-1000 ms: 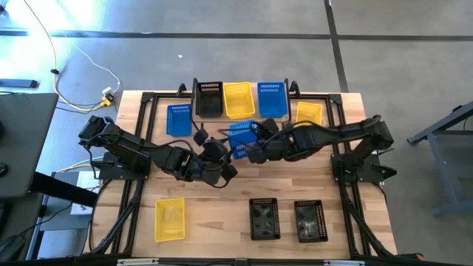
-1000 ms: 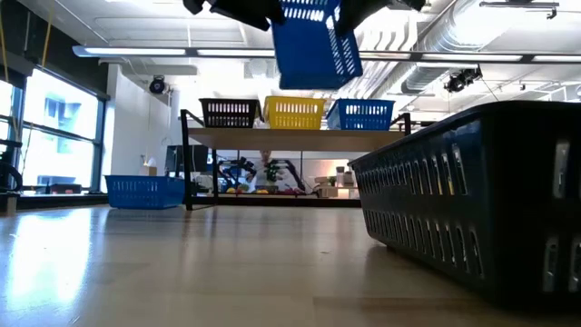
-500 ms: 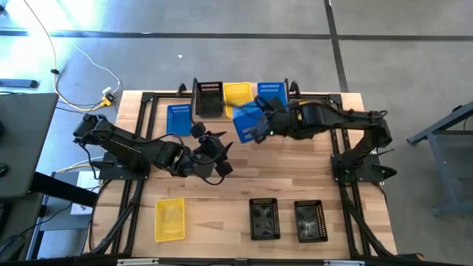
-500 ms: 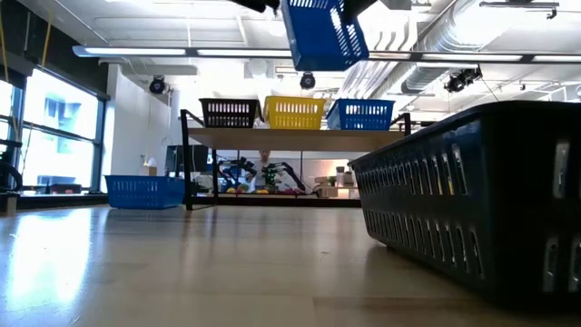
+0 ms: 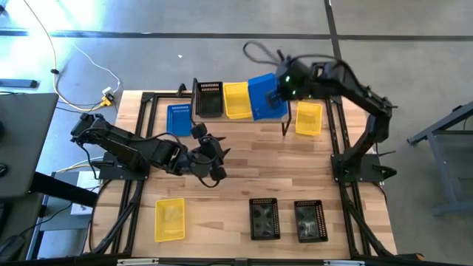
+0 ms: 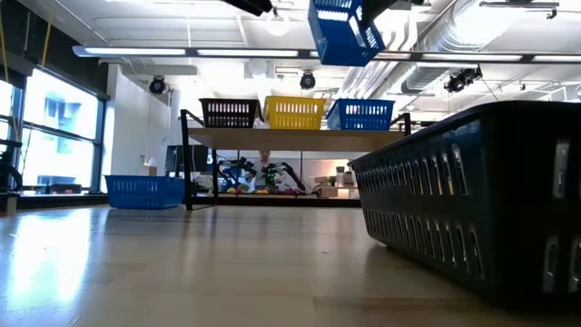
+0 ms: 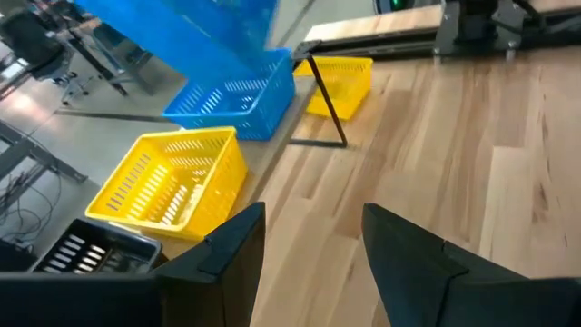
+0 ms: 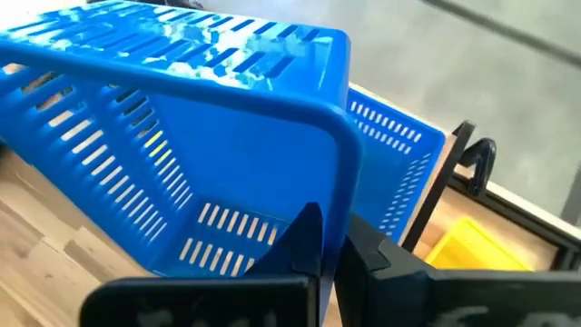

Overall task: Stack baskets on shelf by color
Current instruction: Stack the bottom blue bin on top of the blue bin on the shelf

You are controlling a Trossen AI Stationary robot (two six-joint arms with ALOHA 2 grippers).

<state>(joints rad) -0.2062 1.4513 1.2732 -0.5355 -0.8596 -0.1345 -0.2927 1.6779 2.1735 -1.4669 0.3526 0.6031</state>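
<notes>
My right gripper (image 5: pixel 276 93) is shut on a blue basket (image 5: pixel 264 97) and holds it tilted in the air above the shelf's right end; the low view shows this basket (image 6: pixel 345 31) well above the shelf (image 6: pixel 290 136). On the shelf stand a black basket (image 5: pixel 208 98), a yellow basket (image 5: pixel 238 100) and, under the held one, a blue basket (image 6: pixel 361 114). My left gripper (image 5: pixel 211 157) is open over the table's middle, touching nothing. My right gripper pinches the blue basket's side wall just below its rim (image 8: pixel 338 173), one finger (image 8: pixel 303 238) inside the basket and the other (image 8: pixel 365 254) outside. It comes from the table's right side. The basket is lifted clear and tilted, above the shelf's blue basket (image 8: pixel 399 173).
A blue basket (image 5: pixel 178 118) sits on the table left of the shelf, a yellow basket (image 5: pixel 309 117) right of it. Near the front edge lie a yellow basket (image 5: pixel 170 219) and two black baskets (image 5: pixel 264 219) (image 5: pixel 311 221).
My right gripper has carried the blue basket from the table's middle up and toward the far edge and right, to a place over the shelf's blue basket, keeping it tilted. My left arm has barely moved.
</notes>
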